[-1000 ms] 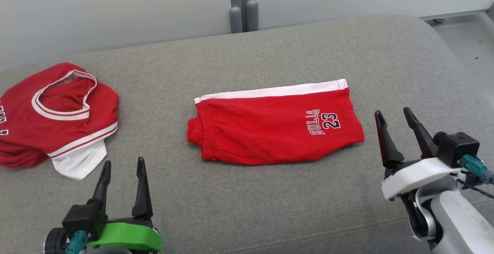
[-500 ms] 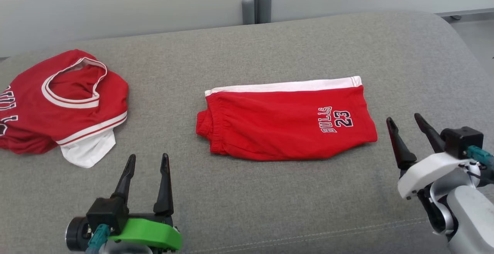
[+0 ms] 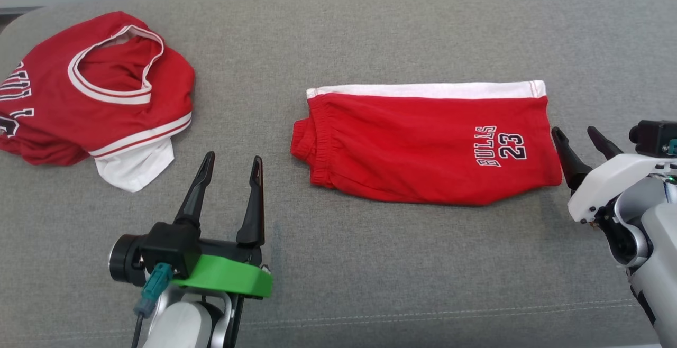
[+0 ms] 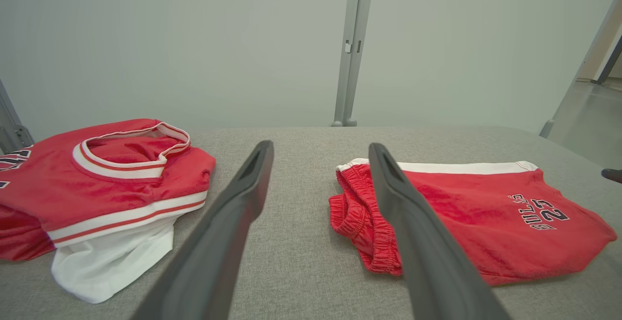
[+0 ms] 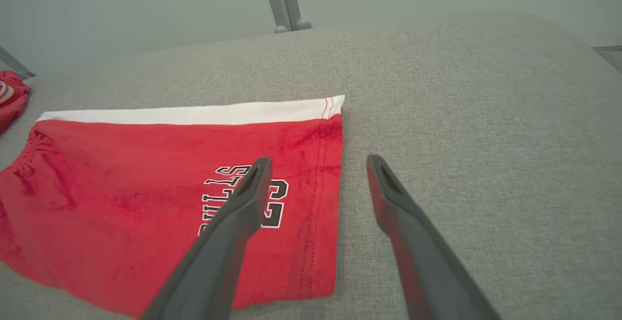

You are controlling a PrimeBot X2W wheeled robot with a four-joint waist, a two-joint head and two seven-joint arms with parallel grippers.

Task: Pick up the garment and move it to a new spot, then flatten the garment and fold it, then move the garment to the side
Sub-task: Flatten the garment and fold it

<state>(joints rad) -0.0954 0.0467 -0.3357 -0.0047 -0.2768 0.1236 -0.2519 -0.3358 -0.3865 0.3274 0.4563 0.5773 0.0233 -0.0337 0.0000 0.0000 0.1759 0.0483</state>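
Note:
The garment [image 3: 423, 147], red shorts with a white band and "BULLS 23" print, lies folded flat in the middle of the grey cushion [image 3: 370, 263]. It also shows in the left wrist view [image 4: 486, 227] and the right wrist view [image 5: 121, 188]. My left gripper [image 3: 234, 156] is open and holds nothing, its fingers between the shorts' waistband and a crumpled jersey [image 3: 106, 99]. My right gripper [image 3: 573, 129] is open just off the shorts' right hem. In the right wrist view the right gripper [image 5: 319, 159] straddles that hem edge from above, apart from the cloth.
The red and white jersey [image 4: 107, 184] lies bunched at the cushion's far left, its edge just visible in the right wrist view [image 5: 9, 96]. A pale wall with a grey post [image 4: 350, 47] stands behind the cushion. Bare grey fabric lies in front of and right of the shorts.
The whole head picture has shifted: the camera has tilted down and nearer. The left gripper reaches a little further forward beside the jersey. Both grippers stay open; shorts and jersey lie as before.

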